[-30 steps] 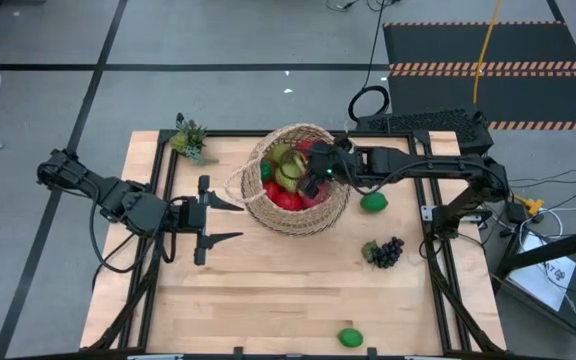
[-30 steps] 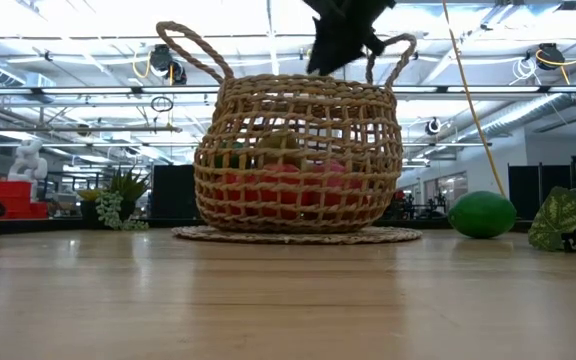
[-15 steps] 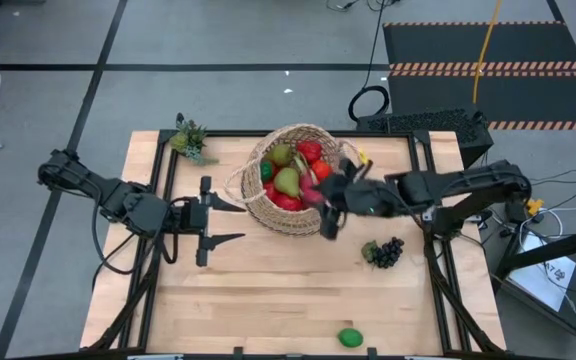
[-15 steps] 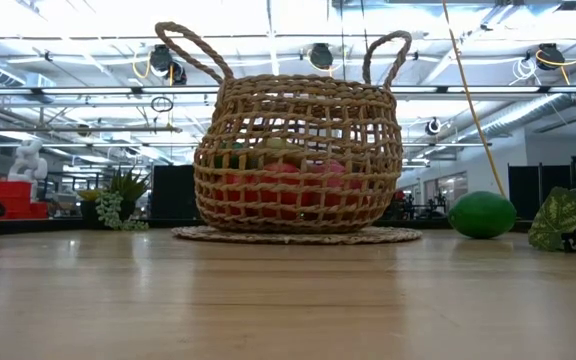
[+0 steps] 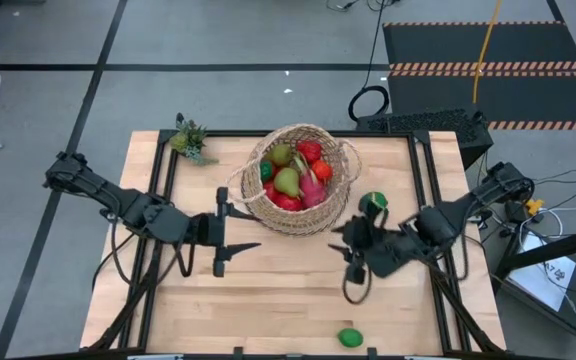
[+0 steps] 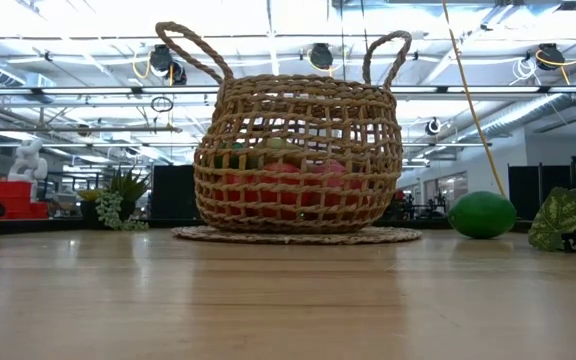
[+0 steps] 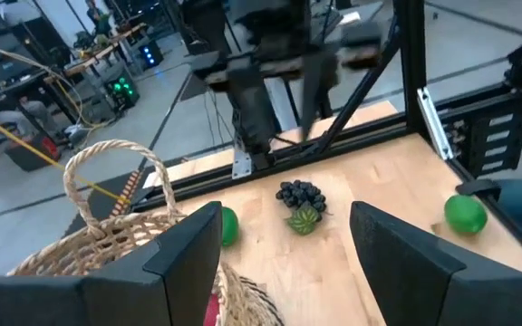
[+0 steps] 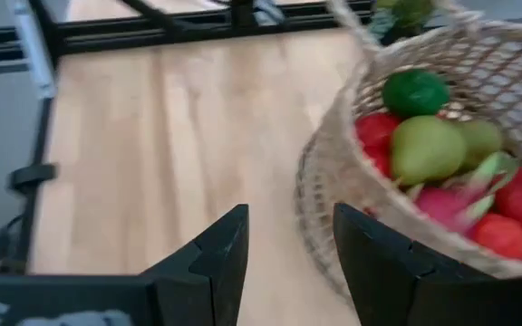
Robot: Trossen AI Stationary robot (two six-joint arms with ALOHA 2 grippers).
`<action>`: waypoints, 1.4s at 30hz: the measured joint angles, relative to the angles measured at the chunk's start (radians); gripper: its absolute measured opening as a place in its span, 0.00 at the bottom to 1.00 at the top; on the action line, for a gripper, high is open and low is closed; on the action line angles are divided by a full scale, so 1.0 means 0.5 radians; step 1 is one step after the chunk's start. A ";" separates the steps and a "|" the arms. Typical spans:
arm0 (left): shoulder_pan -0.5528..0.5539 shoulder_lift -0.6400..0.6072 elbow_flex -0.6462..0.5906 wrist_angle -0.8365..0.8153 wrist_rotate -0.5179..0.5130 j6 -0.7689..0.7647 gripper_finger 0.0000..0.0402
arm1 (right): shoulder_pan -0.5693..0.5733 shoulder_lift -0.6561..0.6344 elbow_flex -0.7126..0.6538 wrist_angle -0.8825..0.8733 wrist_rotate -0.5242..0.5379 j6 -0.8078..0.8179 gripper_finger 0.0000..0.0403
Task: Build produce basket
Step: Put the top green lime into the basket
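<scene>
We go for more fruit

Our basket (image 5: 298, 185) sits at the far middle of the table, already holding pears and red fruit. Our right gripper (image 5: 353, 262) is partly open and empty, near the grapes (image 7: 300, 194). Our left gripper (image 5: 230, 230) waits open beside the basket. Next we think we must reach the grapes or a lime (image 5: 372, 202).

The basket (image 5: 296, 180) sits mid-worktop (image 5: 268, 300), produce (image 5: 290, 175) inside; one lime (image 5: 373, 203) right of it, another (image 5: 349, 338) at the near edge.
</scene>
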 joint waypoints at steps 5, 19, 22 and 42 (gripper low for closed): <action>0.028 0.024 0.000 0.027 0.000 0.043 0.61 | 0.165 -0.001 -0.102 0.042 0.069 0.104 0.39; 0.062 0.024 0.000 0.040 0.000 0.036 0.61 | 0.233 -0.005 -0.612 -0.037 0.047 0.342 0.39; 0.062 0.024 0.000 0.039 0.000 0.043 0.61 | 0.211 -0.020 -0.752 -0.056 0.043 0.344 0.39; 0.062 0.024 0.000 0.035 0.000 0.034 0.61 | 0.011 -0.200 -0.930 -0.486 0.273 0.598 0.42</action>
